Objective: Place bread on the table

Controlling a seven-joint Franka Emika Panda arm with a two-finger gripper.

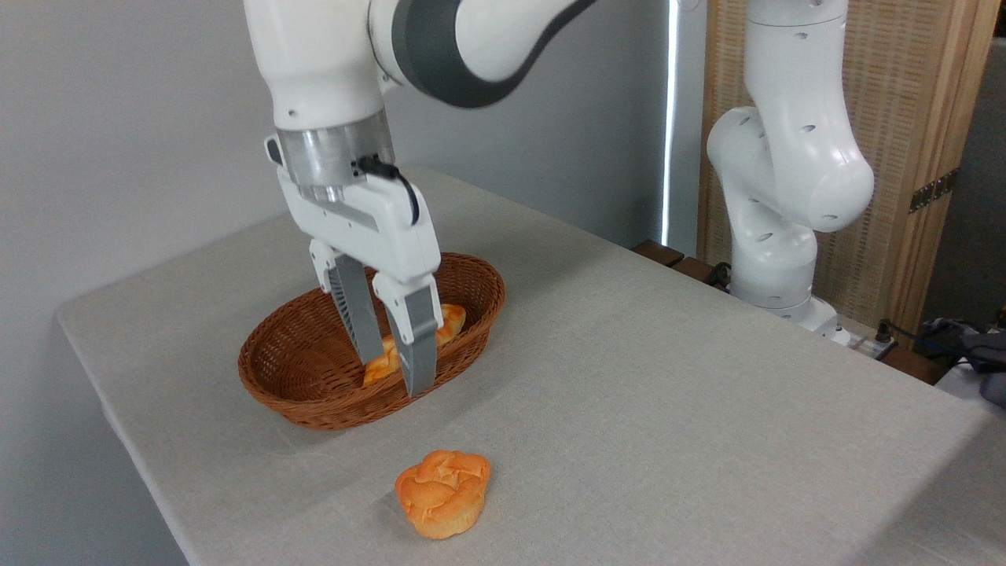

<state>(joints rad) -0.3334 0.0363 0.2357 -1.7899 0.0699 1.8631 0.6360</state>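
The bread (442, 493), a small round orange-golden bun with a folded cracked top, sits upright on the table (668, 409) near its front edge. My gripper (393, 376) hangs open above and behind it, well clear of the bun, with nothing between its grey ribbed fingers (419, 346). The fingertips stand in front of the basket in this view.
A brown oval wicker basket (299, 393) stands behind the bun and holds an elongated golden loaf (449, 321), partly hidden by my fingers. The arm's white base (774, 236) rises at the table's far right edge. A grey wall lies behind.
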